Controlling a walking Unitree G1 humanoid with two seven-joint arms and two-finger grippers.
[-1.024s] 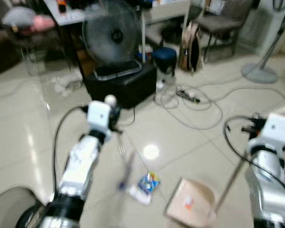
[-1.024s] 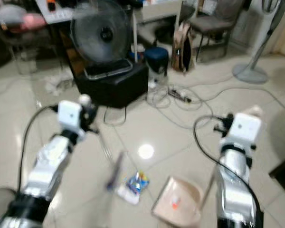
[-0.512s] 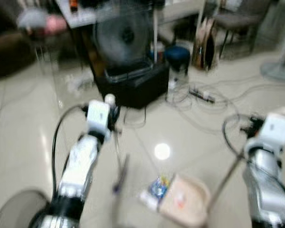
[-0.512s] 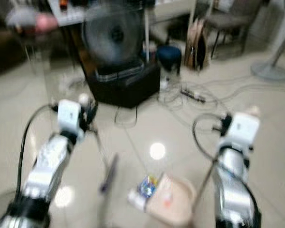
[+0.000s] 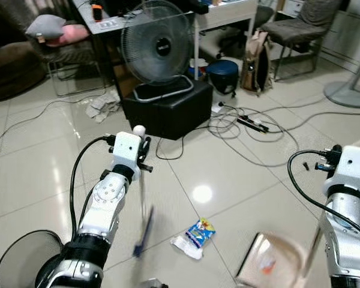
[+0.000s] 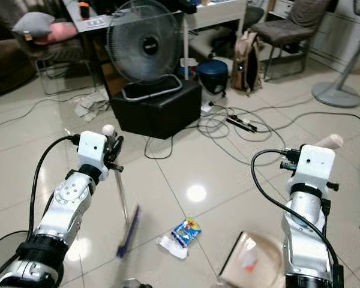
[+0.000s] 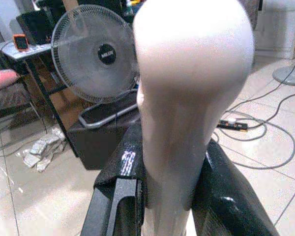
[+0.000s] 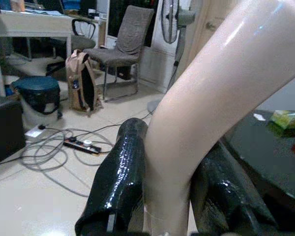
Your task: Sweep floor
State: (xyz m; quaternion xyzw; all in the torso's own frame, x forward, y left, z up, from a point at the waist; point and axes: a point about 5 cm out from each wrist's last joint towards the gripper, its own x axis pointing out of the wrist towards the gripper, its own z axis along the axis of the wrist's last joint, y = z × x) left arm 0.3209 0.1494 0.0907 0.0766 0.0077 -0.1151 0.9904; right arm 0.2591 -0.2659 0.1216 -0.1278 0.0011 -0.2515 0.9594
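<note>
My left gripper (image 5: pixel 140 161) is shut on a pale broom handle (image 7: pixel 187 98) with a rounded white top. The thin stick runs down to a blurred blue part (image 5: pixel 144 231) near the floor. Just right of it lie a blue snack wrapper (image 5: pixel 200 231) and a white wrapper (image 5: pixel 186 246) on the tiles. My right gripper (image 6: pixel 313 171) is shut on the beige dustpan handle (image 8: pixel 201 118). The beige dustpan (image 5: pixel 270 265) sits low at the right, apart from the wrappers.
A table fan (image 5: pixel 158 45) stands on a black box (image 5: pixel 168 108) ahead. Cables and a power strip (image 5: pixel 252 125) sprawl on the floor to the right. A blue bin (image 5: pixel 223 75), a backpack (image 5: pixel 256 60), paper scraps (image 5: pixel 102 107) and a dark round bin (image 5: pixel 18 258) are nearby.
Half a second ago the dustpan was up against the wrappers; it now sits farther right with a gap. The camera shifted and the picture has sharpened.
</note>
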